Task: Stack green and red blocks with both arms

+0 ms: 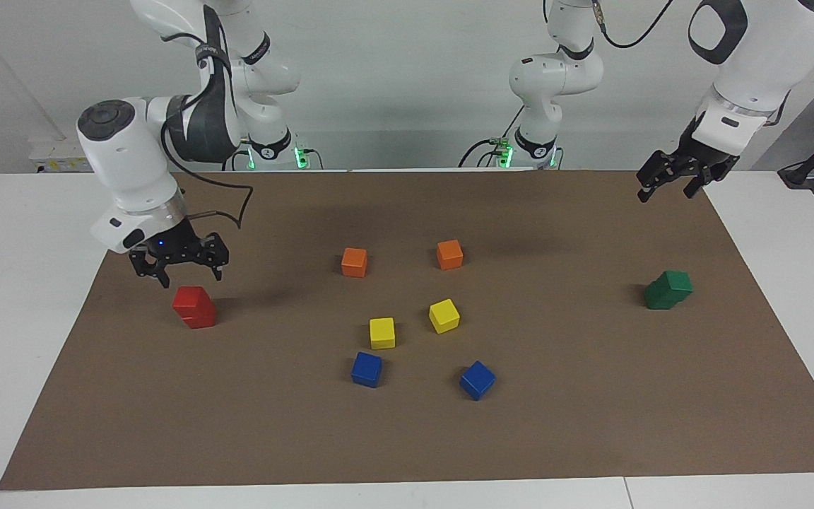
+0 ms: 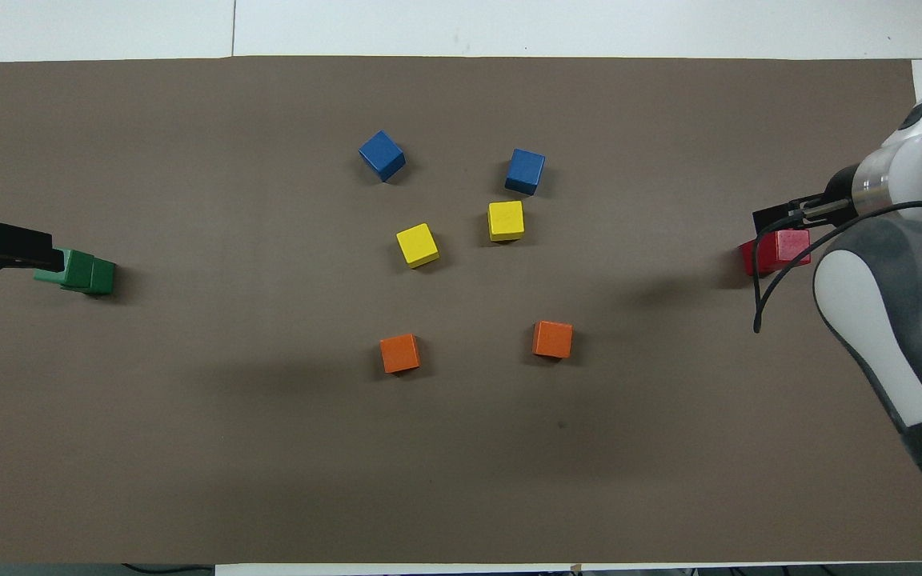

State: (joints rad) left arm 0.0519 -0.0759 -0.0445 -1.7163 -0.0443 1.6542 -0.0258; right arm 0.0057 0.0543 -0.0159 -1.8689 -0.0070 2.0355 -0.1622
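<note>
Where each pair stands upright, red blocks (image 1: 193,307) stacked, green blocks (image 1: 668,289) stacked askew, both grippers' fingers spread, empty.

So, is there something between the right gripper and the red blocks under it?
Nothing visible. The right gripper is open, above the red blocks, which sit stacked on the brown mat. Only air separates them.

one block (image 1: 190,298) stacked on another (image 1: 200,318), both table ends.
</note>
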